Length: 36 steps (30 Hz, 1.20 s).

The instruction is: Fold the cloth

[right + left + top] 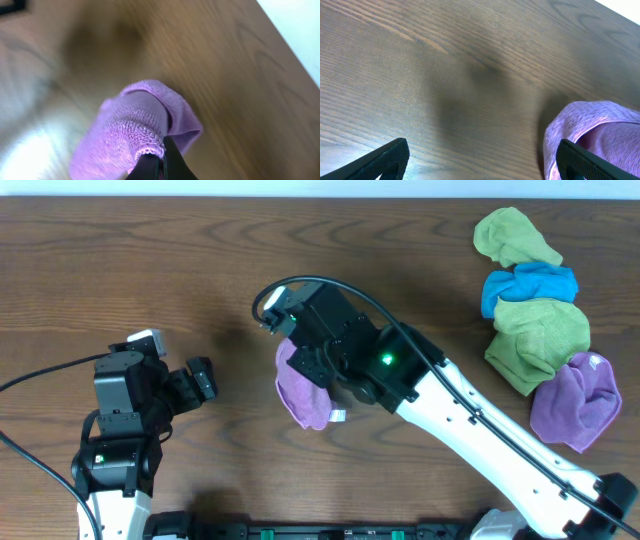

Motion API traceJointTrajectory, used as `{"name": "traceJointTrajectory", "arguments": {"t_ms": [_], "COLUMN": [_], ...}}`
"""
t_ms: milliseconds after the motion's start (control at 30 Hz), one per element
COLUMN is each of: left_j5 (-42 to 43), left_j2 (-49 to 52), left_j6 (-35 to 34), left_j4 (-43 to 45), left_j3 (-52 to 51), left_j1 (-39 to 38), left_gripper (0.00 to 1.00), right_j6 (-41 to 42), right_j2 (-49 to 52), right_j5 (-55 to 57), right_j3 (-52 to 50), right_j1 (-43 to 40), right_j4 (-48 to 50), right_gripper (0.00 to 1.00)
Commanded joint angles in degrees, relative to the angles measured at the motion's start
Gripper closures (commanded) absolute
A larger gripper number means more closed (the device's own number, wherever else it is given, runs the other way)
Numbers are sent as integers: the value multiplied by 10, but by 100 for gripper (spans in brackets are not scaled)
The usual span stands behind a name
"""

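The cloth (303, 395), a mauve microfibre piece with a small white tag, hangs bunched in the middle of the table. My right gripper (298, 352) is shut on its upper edge. In the right wrist view the cloth (130, 130) drapes down from the closed right gripper (161, 157) over the wood. My left gripper (178, 360) sits at the left of the table, apart from the cloth, open wide and empty. In the left wrist view the left gripper (482, 160) spans bare wood. The cloth (600, 130) shows just behind its right finger.
A pile of cloths lies at the right of the wooden table (120, 260): a green one (515, 235), a blue one (530, 285), another green one (540, 335) and a lavender one (578, 400). A black cable (40, 375) trails at the left edge.
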Motion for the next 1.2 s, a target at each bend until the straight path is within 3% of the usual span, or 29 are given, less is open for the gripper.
{"name": "traceJointTrajectory", "arguments": {"t_ms": [0,400,733,867,900,1033,1167], "left_j5": [-7,-5,-1,0,3,6,6], "left_j2": [1,1,1,1,1,1,1], "left_j6": [-2,-7,-7,-7,-7,-7,-7], "left_j4": [3,26,25,25,25,23,23], "left_j3": [10,10,10,10,10,10,10], "left_j1": [4,4,4,4,4,4,4], "left_gripper": [5,5,5,5,5,5,5], "right_j6": [-8,42,11,21,20,20,20], "right_j2": [-1,-75,45,166,182,181,134], "right_j5": [99,121,122,285,327,351,244], "right_j3": [13,13,12,13,13,13,13], "right_j1": [-9,-66,-104,-180,-192,-198,-167], "right_j4": [-32,-158,-16,173,189,167,113], "right_gripper": [99,99,99,76,64,37,27]}}
